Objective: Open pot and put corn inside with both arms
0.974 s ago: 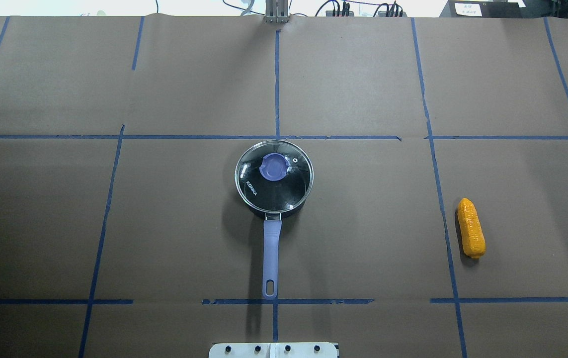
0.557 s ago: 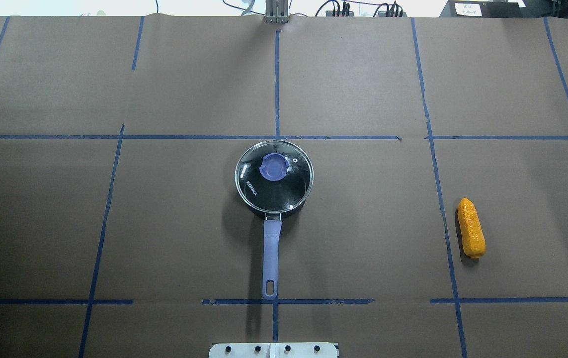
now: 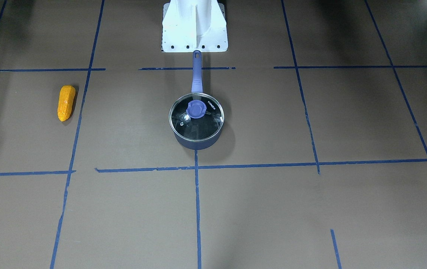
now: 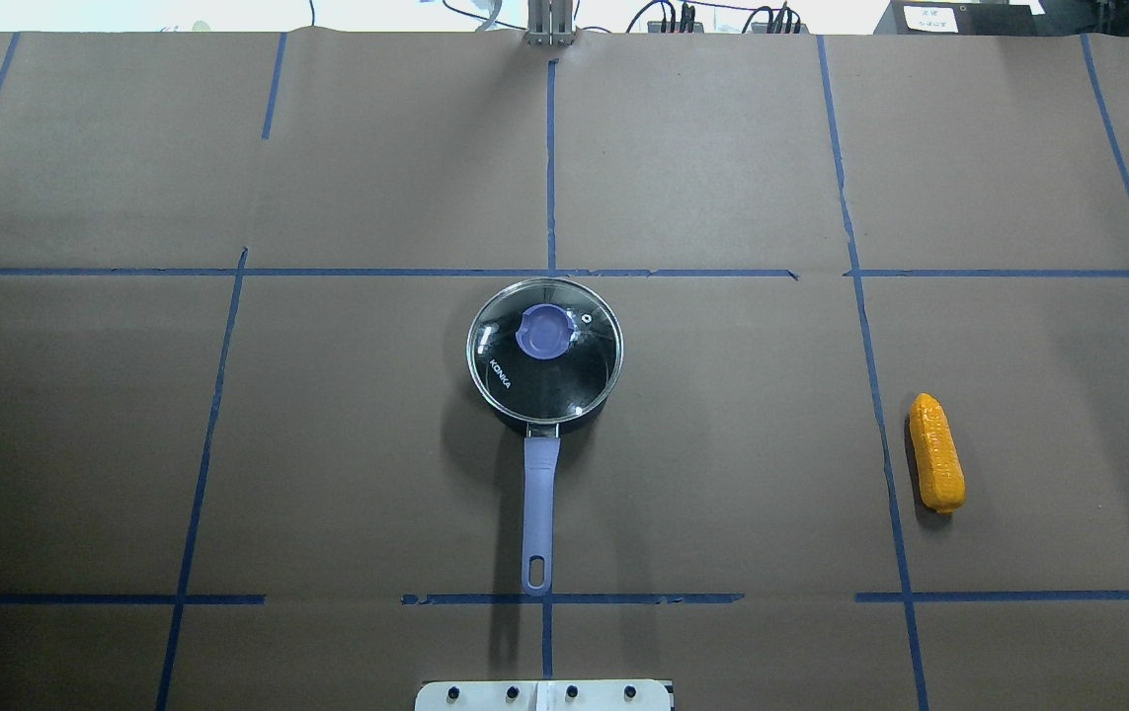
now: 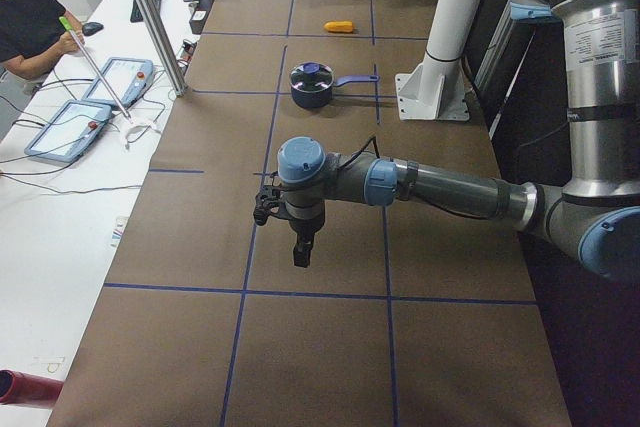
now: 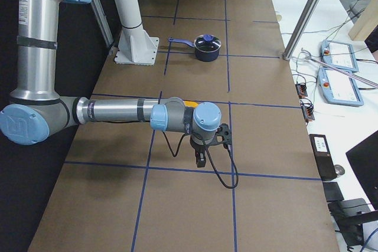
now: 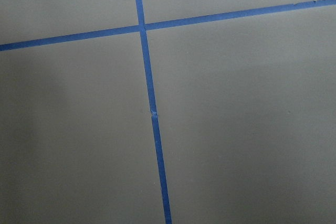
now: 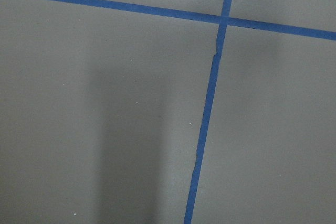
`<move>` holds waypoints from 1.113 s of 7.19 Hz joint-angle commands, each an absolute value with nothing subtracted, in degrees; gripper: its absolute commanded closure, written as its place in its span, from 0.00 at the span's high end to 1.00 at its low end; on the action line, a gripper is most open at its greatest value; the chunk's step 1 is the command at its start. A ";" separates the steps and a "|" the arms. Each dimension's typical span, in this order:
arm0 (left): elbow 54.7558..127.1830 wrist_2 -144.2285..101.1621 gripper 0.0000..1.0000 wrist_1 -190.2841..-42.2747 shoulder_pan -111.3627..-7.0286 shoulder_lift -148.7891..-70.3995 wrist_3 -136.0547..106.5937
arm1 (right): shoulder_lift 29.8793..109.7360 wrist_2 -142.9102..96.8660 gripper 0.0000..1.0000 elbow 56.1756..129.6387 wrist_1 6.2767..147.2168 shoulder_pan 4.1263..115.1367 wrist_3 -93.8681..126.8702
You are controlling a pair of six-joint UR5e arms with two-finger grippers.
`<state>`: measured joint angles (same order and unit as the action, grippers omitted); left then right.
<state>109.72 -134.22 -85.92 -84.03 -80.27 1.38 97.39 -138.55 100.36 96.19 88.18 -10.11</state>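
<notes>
The pot [image 4: 544,351] stands at the table's middle with its glass lid and blue knob [image 4: 544,331] on. Its lavender handle [image 4: 539,513] points toward the robot's base. It also shows in the front view [image 3: 196,123]. The corn [image 4: 936,452] lies flat on the robot's right side, well away from the pot, and shows in the front view [image 3: 66,102] too. The left gripper [image 5: 303,252] hangs over the table's far left end. The right gripper [image 6: 201,159] hangs over the far right end. Both point down, far from pot and corn. I cannot tell whether they are open or shut.
The white robot base [image 3: 194,26] stands just behind the handle's end. Blue tape lines cross the brown paper cover. A metal post [image 5: 150,17] and an operator [image 5: 25,17] with tablets are beyond the table's far edge. Both wrist views show only paper and tape.
</notes>
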 commanded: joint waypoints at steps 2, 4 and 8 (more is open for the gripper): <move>110.30 -134.47 1.00 -87.71 -82.36 -80.86 0.88 | 97.47 -137.90 1.00 100.55 93.02 88.15 -10.89; 110.39 -134.56 1.00 -87.19 -80.78 -84.10 0.88 | 99.22 -138.25 1.00 100.37 88.95 88.15 -10.72; 119.32 -139.22 1.00 -87.98 -64.13 -95.59 -33.72 | 99.32 -138.60 1.00 100.63 88.86 88.15 -10.81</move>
<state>115.19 -139.27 -88.04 -70.65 -91.43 -20.36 99.36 -138.50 100.51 88.88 88.16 -10.86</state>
